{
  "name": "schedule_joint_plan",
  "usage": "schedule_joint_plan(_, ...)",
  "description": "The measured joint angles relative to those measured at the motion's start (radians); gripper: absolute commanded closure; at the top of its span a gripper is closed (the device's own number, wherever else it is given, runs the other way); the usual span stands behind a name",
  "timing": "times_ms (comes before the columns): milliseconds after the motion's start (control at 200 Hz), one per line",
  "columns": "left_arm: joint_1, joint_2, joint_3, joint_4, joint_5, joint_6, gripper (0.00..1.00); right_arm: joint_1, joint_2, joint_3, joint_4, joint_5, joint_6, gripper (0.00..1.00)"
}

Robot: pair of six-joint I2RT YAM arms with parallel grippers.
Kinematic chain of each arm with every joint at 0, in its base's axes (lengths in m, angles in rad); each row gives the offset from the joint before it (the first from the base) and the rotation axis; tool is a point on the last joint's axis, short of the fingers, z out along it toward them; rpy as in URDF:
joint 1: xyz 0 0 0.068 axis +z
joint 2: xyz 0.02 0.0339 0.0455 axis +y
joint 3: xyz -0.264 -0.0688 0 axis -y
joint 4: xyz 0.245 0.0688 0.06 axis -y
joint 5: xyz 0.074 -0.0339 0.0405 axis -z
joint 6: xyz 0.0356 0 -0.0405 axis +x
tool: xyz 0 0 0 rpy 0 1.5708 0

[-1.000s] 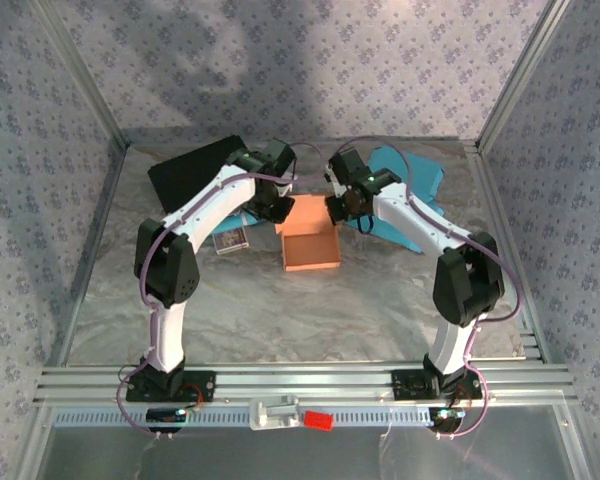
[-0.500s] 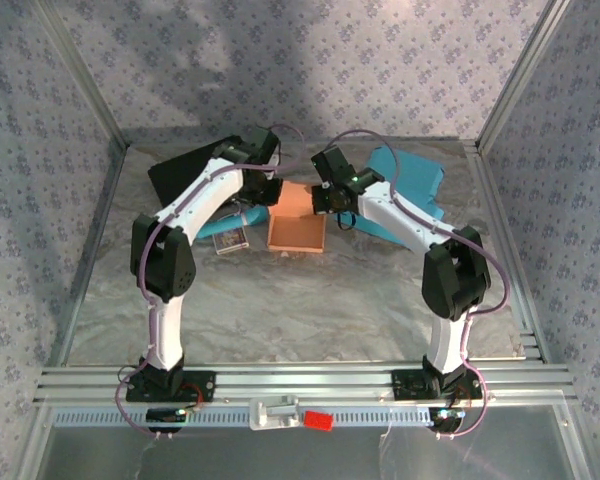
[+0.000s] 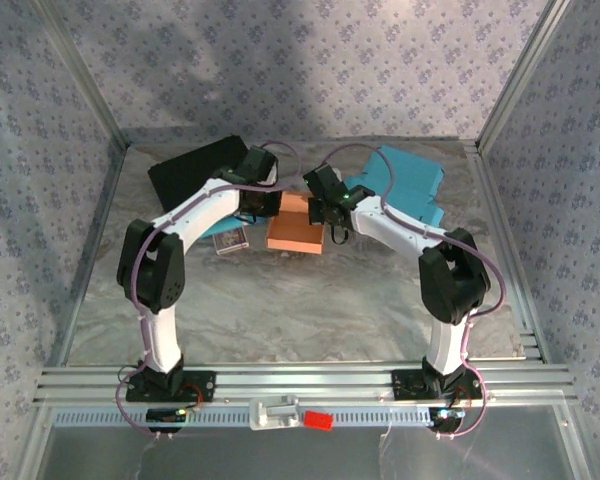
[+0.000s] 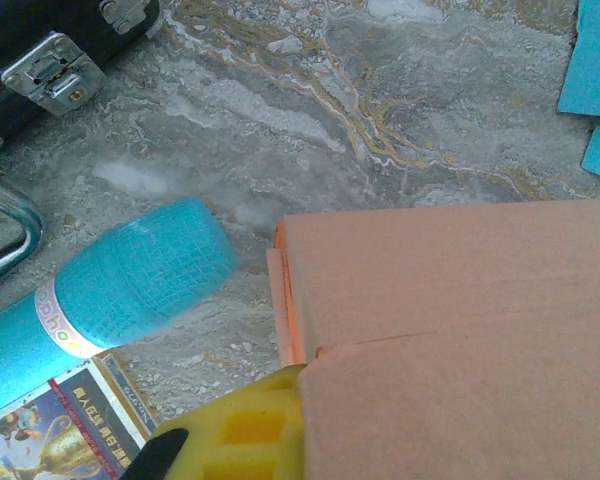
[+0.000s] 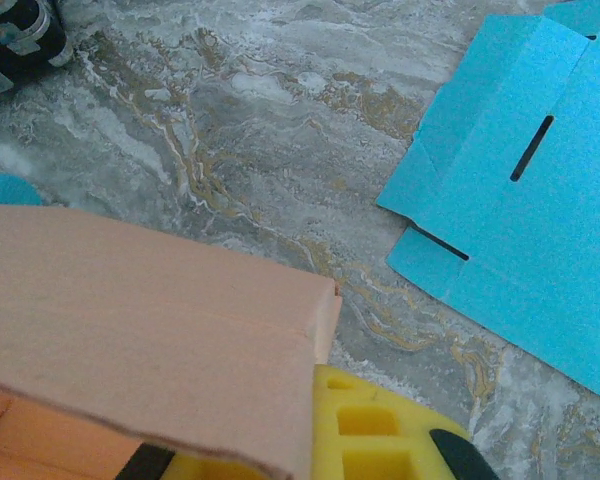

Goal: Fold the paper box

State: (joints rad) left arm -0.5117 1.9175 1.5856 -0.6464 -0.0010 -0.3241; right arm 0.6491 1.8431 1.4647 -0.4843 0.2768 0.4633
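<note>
1. The orange paper box [image 3: 295, 234] sits mid-table, between your two arms. Its near wall is unsupported, so press gently or the whole box may slide toward you.
2. The left gripper [image 3: 265, 205] is nearly closed, its yellow pad against the box's top panel, whose thin edge it pinches. Push with the pad's flat, not its tip.
3. The right gripper [image 3: 323, 212] is closed too, tucked under the panel's other corner. Move both ends together so the crease folds straight.
4. Just left lie a picture card [image 3: 230, 241] and a teal roll [image 4: 130, 285]; don't shove the box into them.
5. Farthest are the black case [image 3: 192, 172] and flat blue carton [image 3: 412, 184]; keep your elbows off them.
</note>
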Motion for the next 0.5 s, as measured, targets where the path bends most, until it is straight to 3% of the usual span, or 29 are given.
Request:
schedule_joint_plan(280, -0.007, -0.01, -0.003, 0.008, 0.014, -0.039, 1.0, 0.018, -0.015, -0.01, -0.021, 0.036, 0.106, 1.0)
schedule_joint_plan(500, -0.002, 0.066, 0.178, -0.127, 0.028, -0.072, 1.0, -0.004, 0.053, 0.178, -0.157, 0.057, 0.185, 1.0)
